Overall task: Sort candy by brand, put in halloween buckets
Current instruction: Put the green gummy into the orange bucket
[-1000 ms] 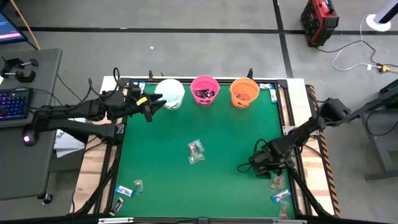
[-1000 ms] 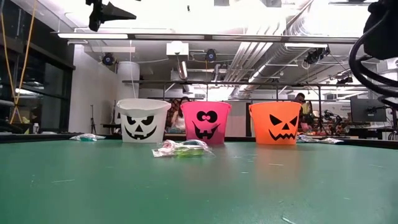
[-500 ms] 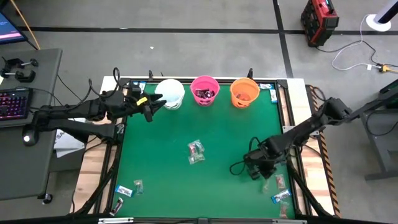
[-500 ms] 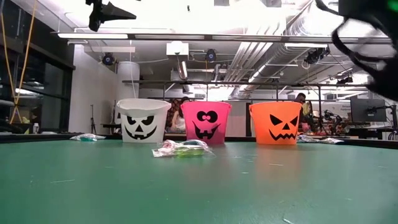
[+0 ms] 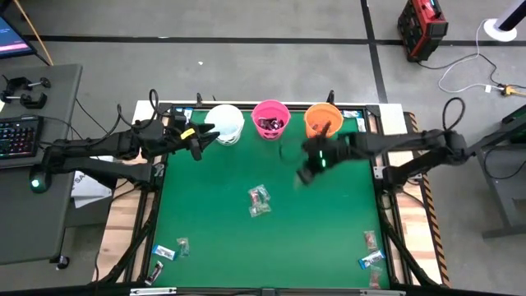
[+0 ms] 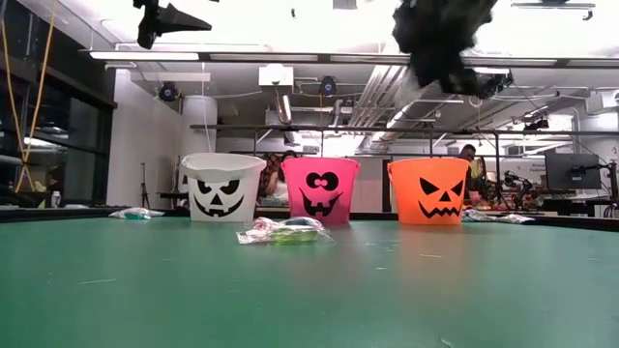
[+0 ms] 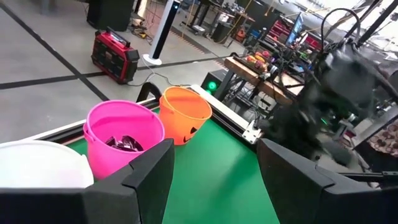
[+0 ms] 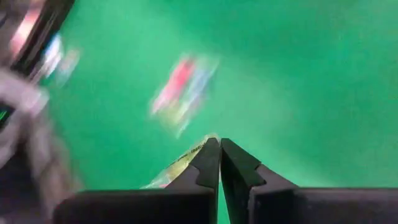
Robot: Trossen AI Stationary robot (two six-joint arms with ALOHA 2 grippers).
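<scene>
R gripper [image 5: 306,171] hangs above the green bench [image 5: 214,230], just in front of the orange bucket [image 5: 322,122]. Its fingers [image 8: 208,163] are pressed together, pinching a thin crinkly wrapper, yellowish-clear, that sticks out at the tips: one candy [image 8: 180,167], brand unreadable. In the low view that arm is a dark blur up top, over the orange pail.

L gripper [image 5: 200,136] sits at the white bucket [image 5: 225,123], beside its rim on the far-left part of the bench; fingers [image 7: 146,177] apart, nothing btw them.

3 round plastic buckets in a row along the far edge, each w/ a black jack-o'-lantern face: white, pink bucket [image 5: 270,118], orange. Smooth, slightly tapered walls. Pink one has dark wrapped pieces inside; orange has something at the bottom, can't tell what.

Loose candy on the felt-like green surface: a small cluster of clear/reddish wrappers [image 5: 259,200] mid-bench, a few blue-and-silver ones [image 5: 168,252] at the near-left corner, a few more [image 5: 370,251] at the near-right corner. All flat, shiny, crumpled film, mostly well apart from the buckets.
</scene>
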